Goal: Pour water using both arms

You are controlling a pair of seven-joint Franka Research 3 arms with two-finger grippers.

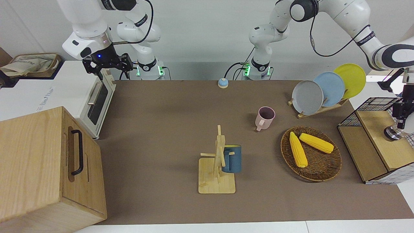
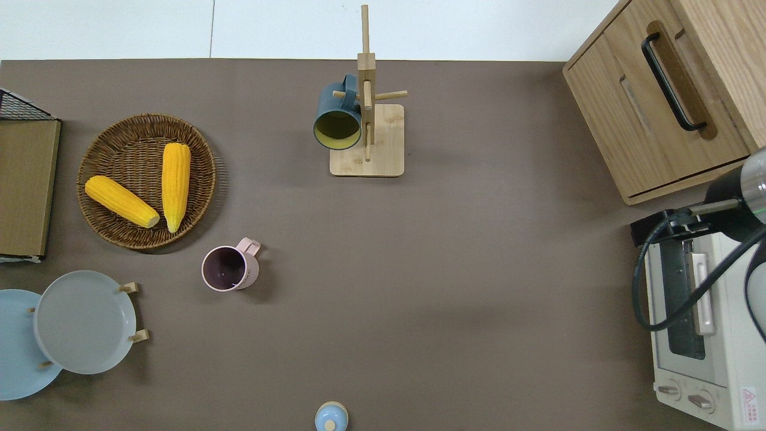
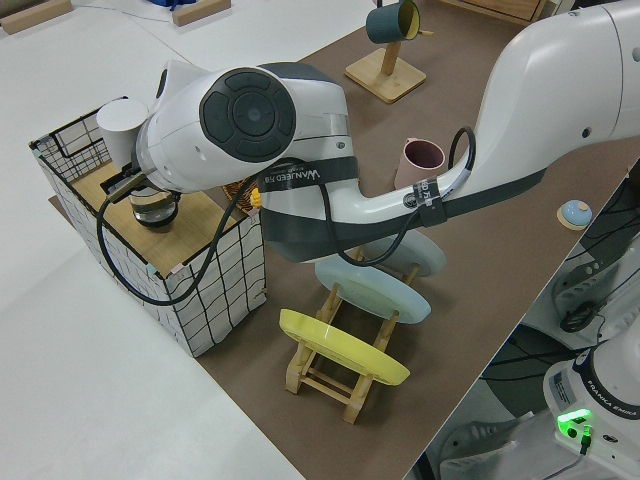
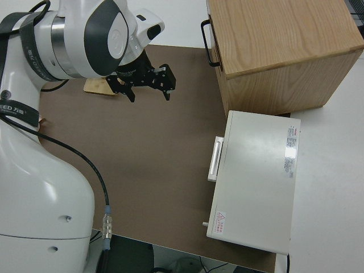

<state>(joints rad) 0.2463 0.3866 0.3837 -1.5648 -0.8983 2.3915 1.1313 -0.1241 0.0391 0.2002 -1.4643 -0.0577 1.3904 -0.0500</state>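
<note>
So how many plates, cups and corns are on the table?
Plates: 3 - grey plate, blue plate, yellow plate, all on the wooden rack.
Cups: 2 - pink cup standing on the table, dark blue cup hanging on the wooden cup tree.
Corn cobs: 2 - and, in the wicker basket.
Total: 7

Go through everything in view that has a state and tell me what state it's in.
Pink mug: upright, empty.
Blue mug: hung on the rack.
Oven: door shut.
Cabinet: drawer shut.
Corn cobs: lying in the basket.
Plates: standing in their holder.
Right claw: open, empty.
Left claw: at a glass jug on the crate.
</note>
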